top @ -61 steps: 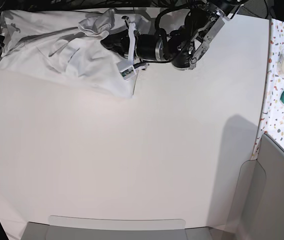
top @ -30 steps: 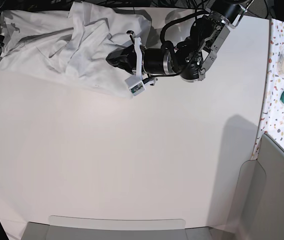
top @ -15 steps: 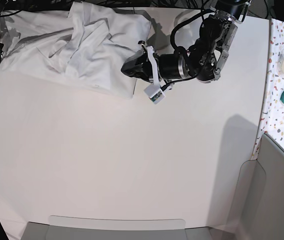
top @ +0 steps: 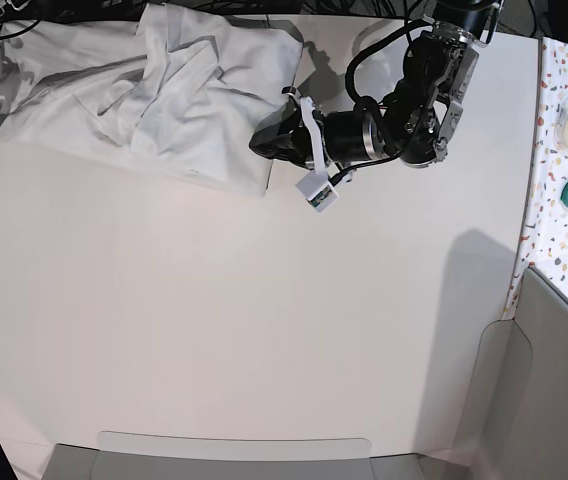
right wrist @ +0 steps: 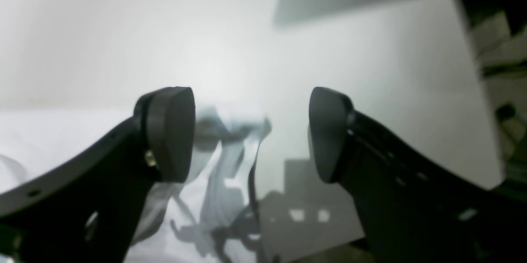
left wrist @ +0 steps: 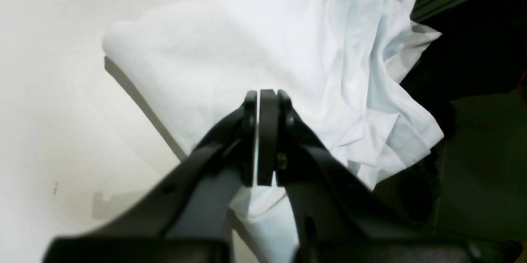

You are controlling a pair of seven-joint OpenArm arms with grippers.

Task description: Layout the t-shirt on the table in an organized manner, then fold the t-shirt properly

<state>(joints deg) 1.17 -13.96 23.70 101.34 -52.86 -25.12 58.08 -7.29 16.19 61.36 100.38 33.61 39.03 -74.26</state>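
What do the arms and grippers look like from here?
The left arm is black, with a silvery metal band, looping black cables and a white bracket carrying a small green board. The left gripper has matte black curved fingers with flat pads. The right gripper has the same black fingers with rounded pads.

Bright even overhead light; soft shadows on table [top: 264, 330]; right wrist view blurred; left wrist corners dark.

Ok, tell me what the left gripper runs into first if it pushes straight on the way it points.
Most likely the t-shirt: the shut left gripper points right at its bunched edge. How near it already is, I can't judge.
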